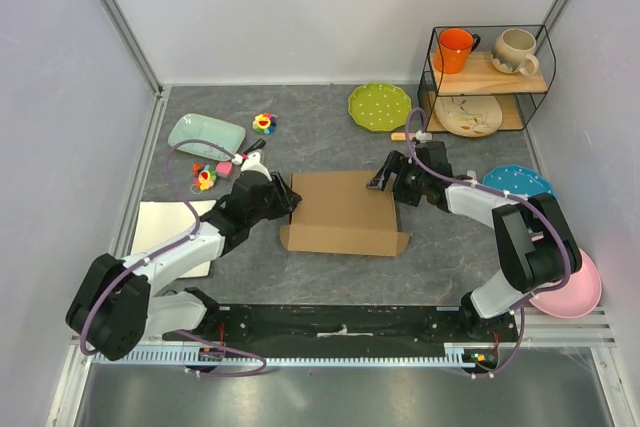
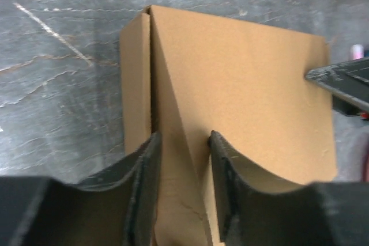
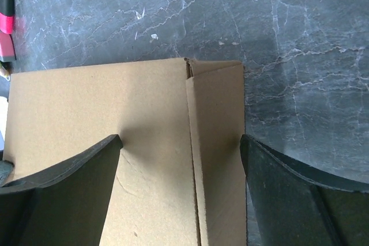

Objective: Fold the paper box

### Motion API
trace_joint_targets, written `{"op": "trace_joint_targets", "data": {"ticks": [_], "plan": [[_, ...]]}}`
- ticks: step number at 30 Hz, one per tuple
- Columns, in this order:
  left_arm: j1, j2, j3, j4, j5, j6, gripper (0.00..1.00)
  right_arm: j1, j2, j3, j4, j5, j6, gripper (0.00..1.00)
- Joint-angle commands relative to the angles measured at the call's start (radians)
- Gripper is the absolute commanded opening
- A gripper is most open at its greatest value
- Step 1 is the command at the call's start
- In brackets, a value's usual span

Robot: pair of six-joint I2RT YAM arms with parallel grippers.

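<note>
The paper box is brown cardboard lying low in the middle of the grey table, with its near flap spread flat. My left gripper is at its left edge. In the left wrist view the left gripper is part-way open, its fingers astride a slanted side flap of the paper box. My right gripper is at the far right corner. It is wide open over the folded-up right side wall of the paper box, with one finger outside over the table.
A white board lies at the left. A mint tray, small toys and a green plate are behind. A blue plate and a pink plate are on the right. A wire shelf holds mugs.
</note>
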Motion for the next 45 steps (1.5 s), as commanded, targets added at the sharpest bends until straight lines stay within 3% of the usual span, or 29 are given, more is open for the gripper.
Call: {"op": "trace_joint_targets", "data": {"ticks": [1, 12, 19, 27, 31, 32, 36, 39, 45], "plan": [[0.016, -0.011, -0.114, 0.093, 0.197, -0.052, 0.42, -0.007, -0.014, -0.046, -0.068, 0.054, -0.046, 0.91], [0.019, -0.022, -0.134, 0.096, 0.326, -0.082, 0.36, -0.007, -0.016, -0.056, -0.061, 0.053, -0.038, 0.9], [0.036, -0.128, -0.167, 0.119, 0.363, -0.143, 0.37, -0.007, -0.013, -0.076, -0.048, 0.045, -0.032, 0.9], [0.039, -0.021, -0.174, 0.223, 0.498, -0.167, 0.38, -0.007, -0.02, -0.142, -0.002, 0.025, -0.015, 0.9], [0.05, -0.001, -0.157, 0.157, 0.495, -0.134, 0.44, -0.007, -0.056, -0.177, -0.022, 0.034, -0.026, 0.9], [0.054, -0.033, -0.151, 0.074, 0.48, -0.125, 0.45, -0.007, -0.066, -0.184, -0.027, 0.036, -0.024, 0.9], [0.063, -0.201, -0.103, -0.147, 0.216, -0.068, 0.55, -0.007, -0.115, -0.214, -0.062, 0.047, -0.038, 0.9], [0.065, -0.281, -0.088, -0.186, 0.157, -0.04, 0.59, -0.007, -0.135, -0.239, -0.064, 0.05, -0.044, 0.9], [0.065, -0.248, -0.144, -0.046, 0.307, -0.035, 0.64, -0.004, -0.145, -0.279, -0.048, 0.033, -0.037, 0.9]]}}
